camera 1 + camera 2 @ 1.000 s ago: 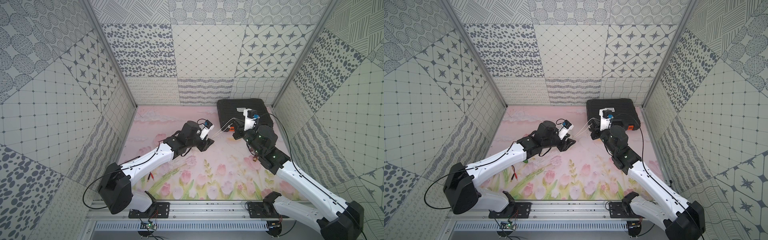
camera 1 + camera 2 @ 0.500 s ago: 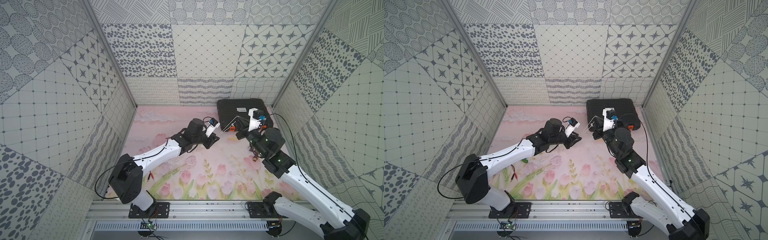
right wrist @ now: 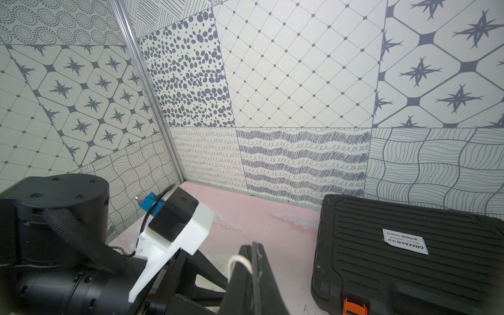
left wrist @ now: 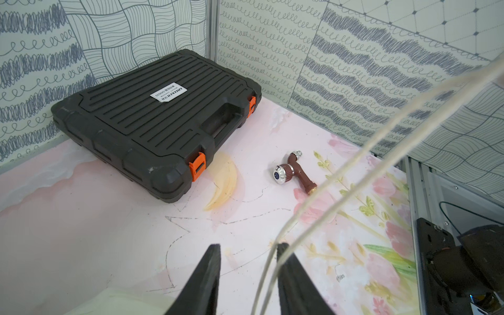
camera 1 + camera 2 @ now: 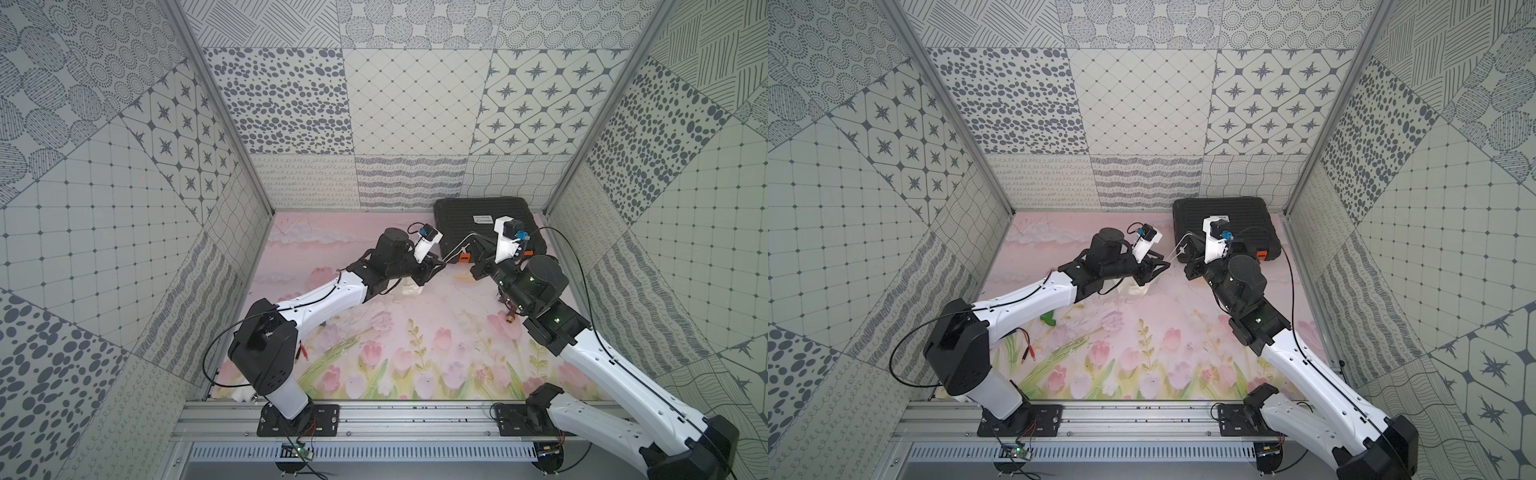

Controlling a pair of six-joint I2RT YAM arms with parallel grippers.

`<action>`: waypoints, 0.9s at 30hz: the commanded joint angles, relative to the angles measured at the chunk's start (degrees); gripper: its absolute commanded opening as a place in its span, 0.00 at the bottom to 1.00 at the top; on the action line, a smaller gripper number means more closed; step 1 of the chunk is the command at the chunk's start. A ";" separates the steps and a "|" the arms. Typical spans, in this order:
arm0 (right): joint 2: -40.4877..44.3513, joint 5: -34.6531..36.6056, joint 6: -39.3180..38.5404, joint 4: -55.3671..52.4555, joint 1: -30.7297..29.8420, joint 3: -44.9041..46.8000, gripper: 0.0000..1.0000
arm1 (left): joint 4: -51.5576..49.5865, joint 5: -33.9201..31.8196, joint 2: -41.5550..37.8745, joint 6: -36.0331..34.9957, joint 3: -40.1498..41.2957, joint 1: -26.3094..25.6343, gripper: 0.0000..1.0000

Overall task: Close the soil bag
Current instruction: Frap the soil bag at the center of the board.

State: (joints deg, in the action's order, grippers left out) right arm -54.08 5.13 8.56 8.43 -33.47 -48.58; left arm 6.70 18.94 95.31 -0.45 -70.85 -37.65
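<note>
Soil bag (image 5: 409, 287) under parted left gripper (image 4: 248, 246), right gripper (image 3: 252, 245) clenching cords (image 3: 237, 257), plain from wrist

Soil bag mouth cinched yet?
Cannot tell: the left arm hides the mouth of the soil bag. Its cords run to the shut right gripper.

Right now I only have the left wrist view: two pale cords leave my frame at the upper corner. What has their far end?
Observer: The right gripper is shut on the cord; a small loop pokes out beside it.
Operator: And the bag itself?
Observer: The soil bag sits on the mat just under the left gripper, partly hidden by it.
Operator: Anything near my left forearm?
Observer: A small green thing lies on the mat beside it, in a top view.
</note>
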 commanded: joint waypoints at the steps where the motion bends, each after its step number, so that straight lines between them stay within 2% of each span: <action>1: 0.03 -0.57 -0.25 2.20 -0.35 -1.11 0.00 | 5.84 9.17 2.26 1.43 -0.29 0.30 0.34; 7: -0.70 -1.07 -0.01 2.33 -0.36 -2.25 0.00 | 8.18 11.84 4.00 2.01 2.46 -0.25 0.32; 17: -1.24 -0.81 0.11 1.06 -0.34 -3.04 0.00 | 5.50 9.16 5.34 1.57 2.82 -0.23 0.00; 23: -1.85 0.07 -1.13 0.56 -0.04 -5.38 0.00 | -0.91 8.04 5.85 -0.61 3.20 -0.36 0.00; 27: -4.17 -1.52 -0.40 -2.05 4.05 -12.34 0.00 | -4.49 5.88 6.76 -2.38 6.21 -1.27 0.00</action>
State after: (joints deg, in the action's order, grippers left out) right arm -57.84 3.81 8.29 1.52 -32.12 -54.33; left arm 11.44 27.07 100.66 0.12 -67.11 -38.20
